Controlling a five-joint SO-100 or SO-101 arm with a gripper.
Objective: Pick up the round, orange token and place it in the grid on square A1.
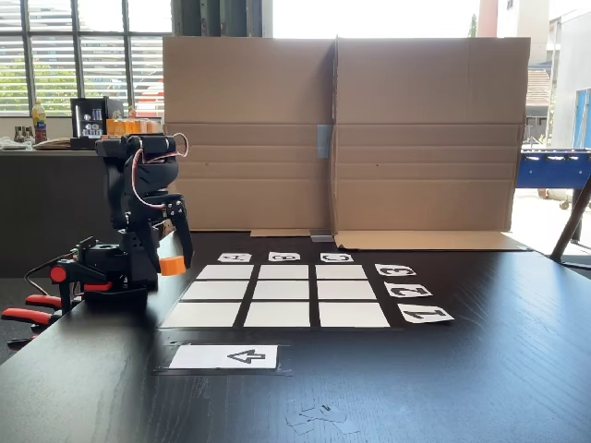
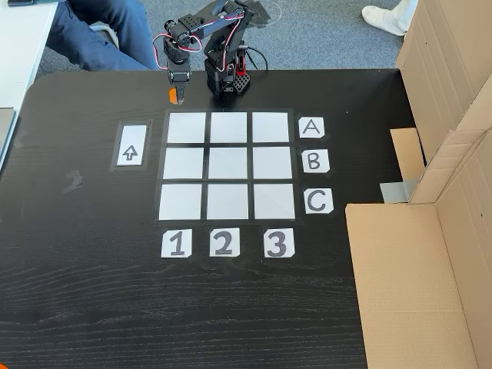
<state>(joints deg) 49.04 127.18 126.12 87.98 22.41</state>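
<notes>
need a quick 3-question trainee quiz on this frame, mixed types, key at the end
1. True or false: the token already lies on square A1.
2. In the fixed view from above, the arrow card lies: A) left of the grid, B) right of the letter tags, C) below the number tags.
3. How many of the grid's cells have something lying on them?

Key: 1 false, the token is off the grid, by the arm's gripper. 2 A. 3 zero.
</notes>
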